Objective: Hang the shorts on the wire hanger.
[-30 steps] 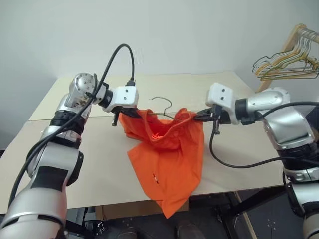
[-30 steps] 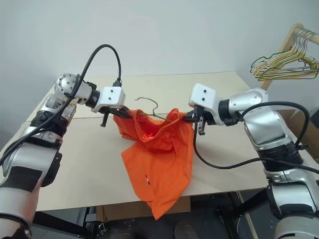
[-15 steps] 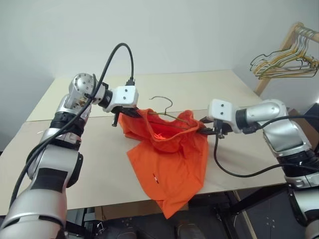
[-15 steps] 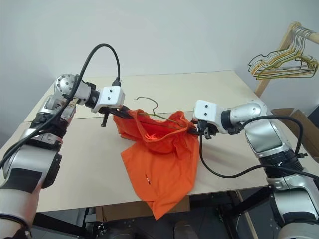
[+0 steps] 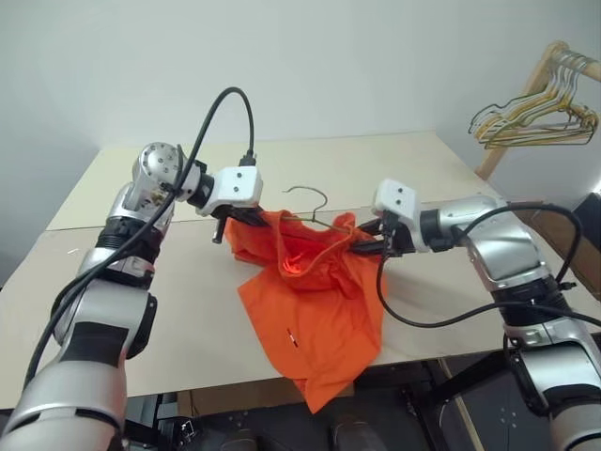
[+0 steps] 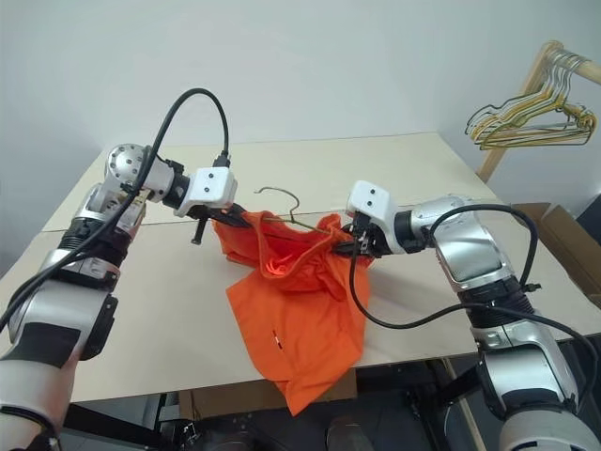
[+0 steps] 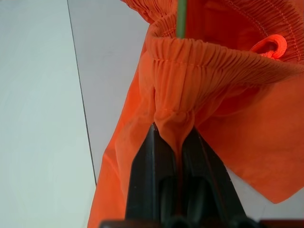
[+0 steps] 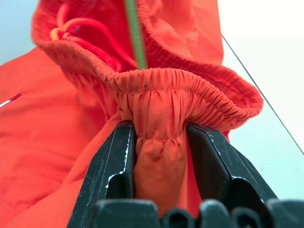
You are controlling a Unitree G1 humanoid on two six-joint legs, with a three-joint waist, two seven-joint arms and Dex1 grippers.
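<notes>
The bright orange shorts (image 5: 315, 301) hang by their waistband between my two grippers, above the table, and their lower end droops over the front edge. The wire hanger (image 5: 305, 193) lies along the waistband with its hook sticking up behind the fabric. Its thin green wire (image 8: 135, 33) runs inside the gathered band. My left gripper (image 7: 173, 133) is shut on the left end of the waistband. My right gripper (image 8: 159, 137) is closing around a thick fold of the right end, which lies between its fingers.
The pale wooden table (image 5: 188, 310) reaches well past the shorts on both sides. At the far right a wooden rack carries a bunch of green and yellow wire hangers (image 5: 531, 117). A brown box (image 6: 568, 235) stands on the floor to the right.
My right gripper has sunk a little and rolled, and the right end of the waistband has come down with it. The left gripper has stayed where it was.
</notes>
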